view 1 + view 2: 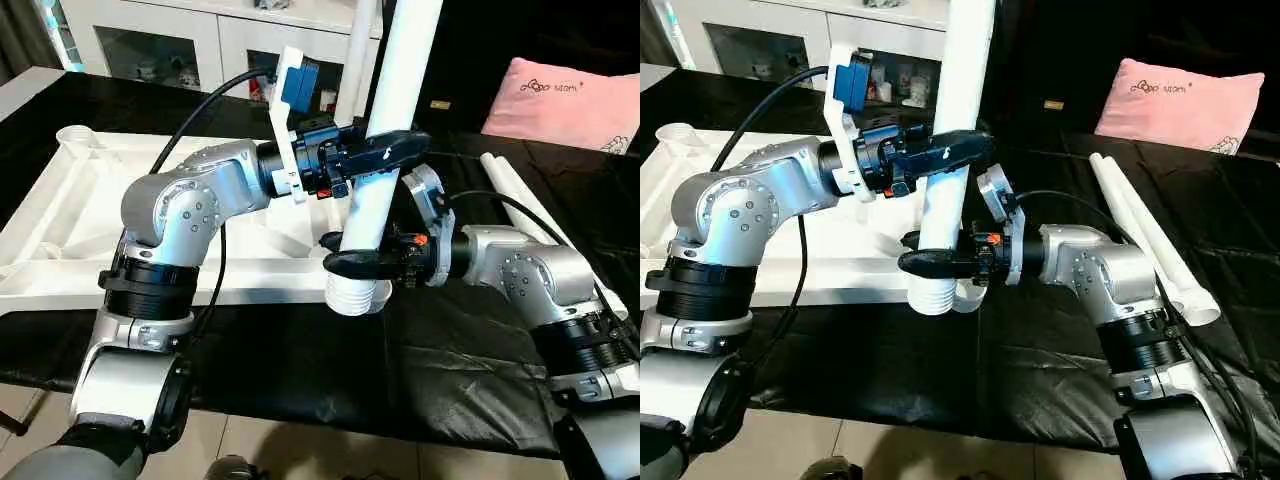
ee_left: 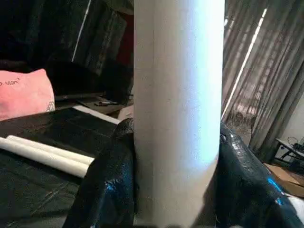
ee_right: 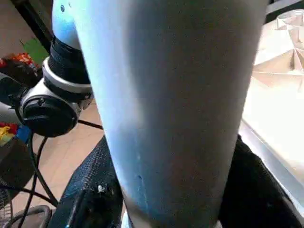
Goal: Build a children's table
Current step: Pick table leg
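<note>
Tabletop [image 1: 60,225] lies underside up at the worktop's left side. Left gripper [image 1: 385,150] clamps the upright leg [image 1: 385,120] high; right gripper [image 1: 355,262] closes around it low, above the corner socket at the near edge. Keep the leg vertical, then turn it gently in.

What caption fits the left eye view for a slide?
Both grippers, left above right, hold a white leg upright at the tabletop corner.
</note>
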You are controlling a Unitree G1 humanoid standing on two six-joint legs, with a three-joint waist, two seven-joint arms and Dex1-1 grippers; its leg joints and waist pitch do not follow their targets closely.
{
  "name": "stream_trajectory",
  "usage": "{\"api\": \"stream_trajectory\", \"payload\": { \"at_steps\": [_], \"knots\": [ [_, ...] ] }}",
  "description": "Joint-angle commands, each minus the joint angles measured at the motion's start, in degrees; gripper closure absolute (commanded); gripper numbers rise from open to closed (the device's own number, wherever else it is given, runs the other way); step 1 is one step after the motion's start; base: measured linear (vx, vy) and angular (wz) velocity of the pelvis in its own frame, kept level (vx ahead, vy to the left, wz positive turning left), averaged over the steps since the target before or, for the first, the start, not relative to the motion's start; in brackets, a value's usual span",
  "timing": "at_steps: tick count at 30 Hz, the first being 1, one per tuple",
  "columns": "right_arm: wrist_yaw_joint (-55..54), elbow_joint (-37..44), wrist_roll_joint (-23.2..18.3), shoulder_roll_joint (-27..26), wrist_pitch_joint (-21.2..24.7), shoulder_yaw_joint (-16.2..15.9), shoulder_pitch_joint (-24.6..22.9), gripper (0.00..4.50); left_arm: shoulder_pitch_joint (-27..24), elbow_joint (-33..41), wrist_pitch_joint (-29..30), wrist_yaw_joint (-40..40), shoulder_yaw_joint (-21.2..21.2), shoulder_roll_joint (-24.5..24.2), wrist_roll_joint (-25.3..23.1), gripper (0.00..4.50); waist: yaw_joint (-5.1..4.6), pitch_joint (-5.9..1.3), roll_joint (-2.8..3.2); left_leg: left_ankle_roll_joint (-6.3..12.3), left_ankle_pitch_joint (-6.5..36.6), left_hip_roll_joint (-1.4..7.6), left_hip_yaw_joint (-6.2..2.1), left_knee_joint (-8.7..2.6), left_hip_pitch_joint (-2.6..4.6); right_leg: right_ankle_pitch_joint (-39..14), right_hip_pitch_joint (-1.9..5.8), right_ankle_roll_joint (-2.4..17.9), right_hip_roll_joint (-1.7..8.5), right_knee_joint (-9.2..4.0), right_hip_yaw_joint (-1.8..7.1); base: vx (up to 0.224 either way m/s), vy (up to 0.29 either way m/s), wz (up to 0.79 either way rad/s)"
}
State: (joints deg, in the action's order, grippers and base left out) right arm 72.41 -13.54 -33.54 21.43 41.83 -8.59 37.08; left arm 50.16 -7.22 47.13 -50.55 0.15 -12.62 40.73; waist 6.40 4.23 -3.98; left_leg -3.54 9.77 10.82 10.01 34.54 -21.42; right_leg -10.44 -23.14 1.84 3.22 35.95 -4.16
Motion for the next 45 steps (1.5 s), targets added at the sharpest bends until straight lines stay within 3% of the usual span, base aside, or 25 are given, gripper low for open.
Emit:
{"api": "stream_trajectory", "payload": {
  "at_steps": [1,8,9,12,16,21,26,28,29,31,36,40,44,45],
  "knots": [
    [0.08,0.10,0.24,1.04,0.34,0.34,0.05,2.46,1.72,1.09,0.12,-1.54,-0.55,0.22,0.72,2.70,0.03,-4.82,0.00,0.48,5.67,2.22,-0.53,-3.18,0.56,-11.45,3.71,8.94,4.83,-4.31,3.00,0.000,0.000,0.00],
    [-0.40,0.12,0.41,0.42,-0.14,0.35,-0.20,2.46,1.60,2.74,-2.71,-0.97,-1.07,0.78,-0.61,2.70,0.04,-4.84,-0.02,0.68,5.46,2.24,-0.53,-3.17,0.56,-10.48,3.72,9.31,4.82,-4.22,2.99,0.000,0.000,0.00],
    [-0.61,0.06,0.51,0.25,-0.33,0.41,-0.27,2.46,1.38,3.75,-1.78,-1.69,-1.07,1.04,0.67,2.14,0.04,-4.81,-0.09,0.64,5.58,2.24,-0.52,-3.17,0.56,-10.89,3.75,9.27,4.87,-4.26,2.99,0.000,0.000,0.00],
    [-1.59,-0.18,0.67,-0.53,-0.84,0.81,-0.50,2.46,1.10,6.00,1.38,-0.56,-0.72,3.20,3.97,2.00,0.02,-4.86,-0.09,0.59,5.32,2.30,-0.51,-3.13,0.54,-10.22,3.74,9.73,4.88,-4.04,2.99,0.000,0.000,0.00],
    [-2.85,-0.55,0.71,-1.67,-1.43,1.19,-0.67,2.48,0.64,7.13,1.46,0.72,-1.30,5.02,4.37,1.56,0.10,-4.81,-0.19,1.02,5.44,2.23,-0.49,-3.08,0.47,-10.51,3.74,9.87,4.93,-4.20,2.97,0.000,0.000,0.00],
    [-5.22,-1.43,1.04,-3.51,-3.04,1.79,-0.82,2.49,0.92,5.84,1.30,3.31,-0.65,6.54,3.94,1.17,0.08,-4.74,-0.17,0.52,6.09,2.20,-0.55,-3.15,0.51,-13.10,3.64,8.56,4.87,-4.52,2.92,0.000,0.000,0.00],
    [-8.45,-2.61,1.57,-5.42,-4.59,3.41,-0.76,2.49,1.92,4.66,-0.35,6.09,3.89,8.32,5.18,0.97,0.06,-4.77,-0.32,0.47,5.67,2.16,-0.52,-3.12,0.46,-12.38,3.64,8.68,4.91,-4.45,2.92,0.000,0.000,0.00],
    [-10.06,-3.19,1.37,-6.28,-5.37,4.54,-0.73,2.49,2.52,3.79,-0.83,7.45,6.73,9.22,7.17,0.81,0.04,-4.82,-0.32,0.60,5.50,2.11,-0.47,-3.10,0.45,-11.96,3.64,8.72,4.88,-4.42,2.93,0.000,0.000,0.00],
    [-11.83,-3.44,0.81,-7.29,-5.89,5.93,-0.95,2.49,3.14,2.47,-0.10,9.26,10.47,10.12,10.79,0.73,0.09,-4.80,-0.60,0.79,5.19,1.98,-0.39,-3.05,0.38,-11.60,3.67,8.81,4.79,-4.35,2.91,0.000,0.000,0.00],
    [-13.39,-3.30,0.22,-8.18,-6.18,7.10,-1.45,2.49,3.53,1.33,1.02,11.09,14.15,10.85,14.85,0.61,0.18,-4.87,-0.44,0.69,5.31,2.09,-0.52,-3.09,0.47,-11.57,3.67,9.20,4.90,-4.31,2.85,0.000,0.000,0.00],
    [-15.45,-2.86,0.30,-8.63,-6.94,8.12,-2.64,2.59,3.38,0.78,1.52,13.04,17.99,10.96,18.30,0.16,0.16,-4.81,-0.39,0.45,5.72,2.03,-0.45,-3.13,0.51,-10.64,3.68,9.47,4.69,-4.25,2.86,0.000,0.000,0.00],
    [-20.53,-3.56,2.13,-8.51,-9.87,10.50,-3.46,2.59,1.73,1.04,0.42,11.23,17.44,7.61,14.21,0.10,-0.09,-4.73,-0.26,-0.37,6.04,2.09,-0.49,-3.36,0.71,-13.27,3.53,7.05,4.66,-4.53,2.95,0.000,0.000,0.00],
    [-26.78,-2.81,6.77,-7.42,-12.77,11.02,-5.42,2.59,-3.37,0.47,-5.99,5.09,7.03,-0.51,0.80,0.10,-0.20,-4.66,0.22,-1.40,6.05,2.28,-0.79,-3.79,0.98,-13.95,3.35,4.89,4.72,-4.80,3.09,0.000,0.000,0.00],
    [-28.98,-2.29,8.33,-7.21,-13.63,11.06,-6.03,2.59,-5.04,-0.04,-8.75,3.35,2.77,-3.20,-3.72,0.10,-0.20,-4.74,0.40,-1.65,5.88,2.37,-0.79,-3.85,1.20,-13.17,3.19,4.63,4.66,-4.66,3.15,0.000,0.000,0.00]
  ]
}}
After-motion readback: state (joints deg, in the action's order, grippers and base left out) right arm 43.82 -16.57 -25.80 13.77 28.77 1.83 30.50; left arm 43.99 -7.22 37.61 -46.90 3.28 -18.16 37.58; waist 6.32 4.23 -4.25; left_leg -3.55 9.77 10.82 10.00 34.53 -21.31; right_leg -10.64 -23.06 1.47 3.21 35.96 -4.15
